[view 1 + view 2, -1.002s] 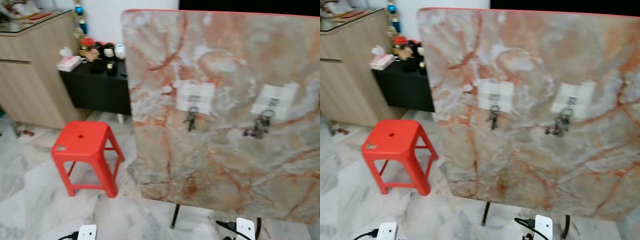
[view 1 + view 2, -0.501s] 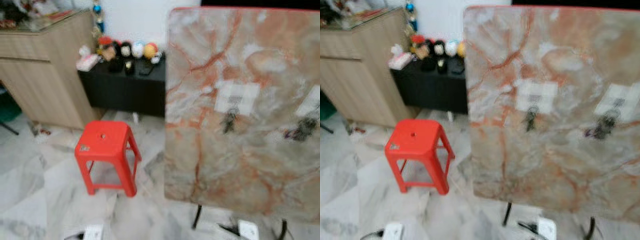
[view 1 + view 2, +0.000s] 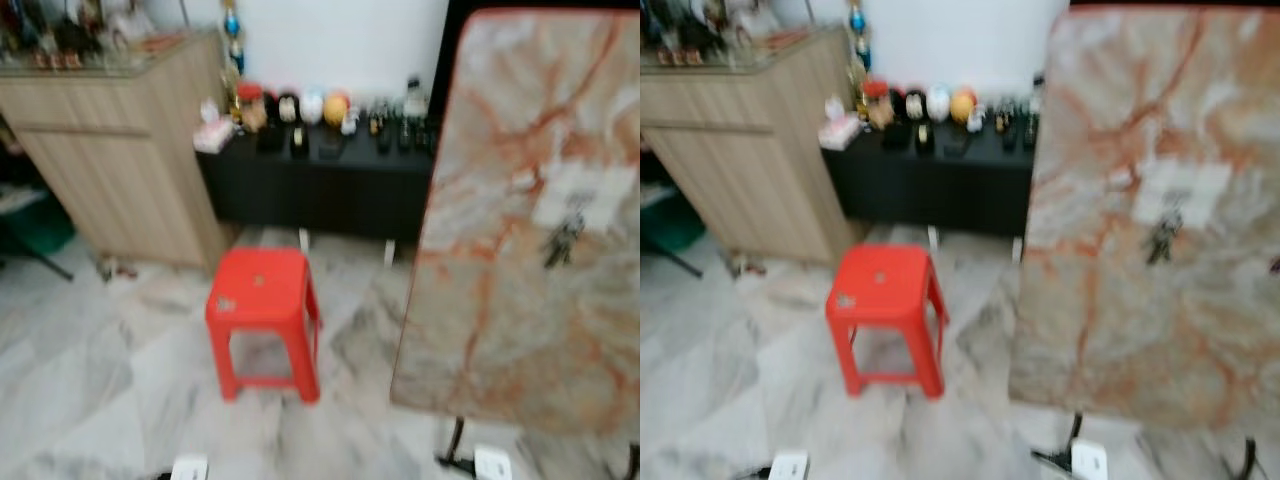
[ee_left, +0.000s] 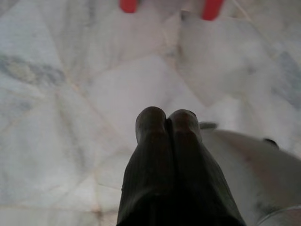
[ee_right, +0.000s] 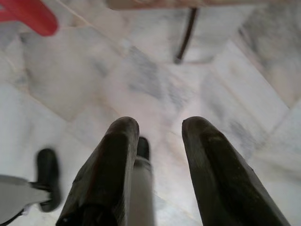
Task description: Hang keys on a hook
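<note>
Where the marble-patterned board (image 3: 530, 230) stands upright on dark legs, taken here as landmark, the room is listed by size, all views slightly blurred.

Floor (image 3: 90, 370): pale veined marble tiles, spread before and beside the board.

Wooden cabinet (image 3: 120, 160): light wood, well apart from the board on its left, small items on top too blurred to name.

Black low table (image 3: 320, 185): between the cabinet and the board's left edge, carrying a row of small figurines and bottles (image 3: 310, 110).

Red plastic stool (image 3: 262, 320): on the floor near the board's lower left corner, in front of the black table.

White hook plate (image 3: 585, 195): fixed to the board's face, upper half.

Keys (image 3: 562, 240): dark bunch hanging from the hook plate, against the board.

Left gripper (image 4: 167, 125): pointing at the floor near the stool's feet, its two black fingers pressed together, holding nothing.

Right gripper (image 5: 157, 129): over the floor near the board's leg, fingers set apart with a plain gap, nothing between them.
</note>
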Robot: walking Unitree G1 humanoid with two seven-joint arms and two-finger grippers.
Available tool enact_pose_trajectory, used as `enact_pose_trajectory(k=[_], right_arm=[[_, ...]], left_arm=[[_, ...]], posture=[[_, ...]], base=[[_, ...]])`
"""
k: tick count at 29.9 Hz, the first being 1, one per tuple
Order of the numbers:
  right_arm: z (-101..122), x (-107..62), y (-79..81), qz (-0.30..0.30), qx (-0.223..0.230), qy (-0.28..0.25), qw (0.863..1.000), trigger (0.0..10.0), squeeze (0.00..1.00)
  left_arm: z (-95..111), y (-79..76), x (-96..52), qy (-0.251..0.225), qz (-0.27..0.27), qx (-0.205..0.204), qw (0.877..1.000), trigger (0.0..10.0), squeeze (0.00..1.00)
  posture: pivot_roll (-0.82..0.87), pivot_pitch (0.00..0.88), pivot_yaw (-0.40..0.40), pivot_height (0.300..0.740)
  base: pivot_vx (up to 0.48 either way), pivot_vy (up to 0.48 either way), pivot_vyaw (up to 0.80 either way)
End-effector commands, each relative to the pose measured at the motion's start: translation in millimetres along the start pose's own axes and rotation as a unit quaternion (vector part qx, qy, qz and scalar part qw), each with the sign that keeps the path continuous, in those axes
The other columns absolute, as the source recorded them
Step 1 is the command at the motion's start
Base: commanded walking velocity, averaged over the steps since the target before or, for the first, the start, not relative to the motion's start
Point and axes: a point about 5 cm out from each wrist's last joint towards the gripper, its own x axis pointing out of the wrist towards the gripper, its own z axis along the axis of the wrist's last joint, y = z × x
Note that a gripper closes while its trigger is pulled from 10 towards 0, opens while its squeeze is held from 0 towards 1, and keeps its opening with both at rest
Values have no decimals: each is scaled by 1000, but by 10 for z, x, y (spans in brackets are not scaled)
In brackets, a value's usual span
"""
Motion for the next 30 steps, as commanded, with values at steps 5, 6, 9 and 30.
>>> enact_pose_trajectory(k=[5,6,9,30], right_arm=[[63,9,68,8,1,-7,1000,10000,0],[66,9,66,8,1,-8,1000,10000,0],[71,10,48,6,2,-8,1000,10000,0],[80,10,12,6,-5,-7,1000,10000,0]], left_arm=[[27,82,-1,-1,7,4,1000,10000,0],[32,87,-1,-2,7,3,1000,10000,0],[60,93,5,-7,9,2,1000,10000,0],[-69,270,-57,14,23,-13,1000,10000,0]], posture=[[160,0,-17,740],[160,0,-17,740],[165,0,-23,740],[163,0,-39,740]], base=[[0,480,0],[0,480,0],[0,480,0],[0,480,0]])
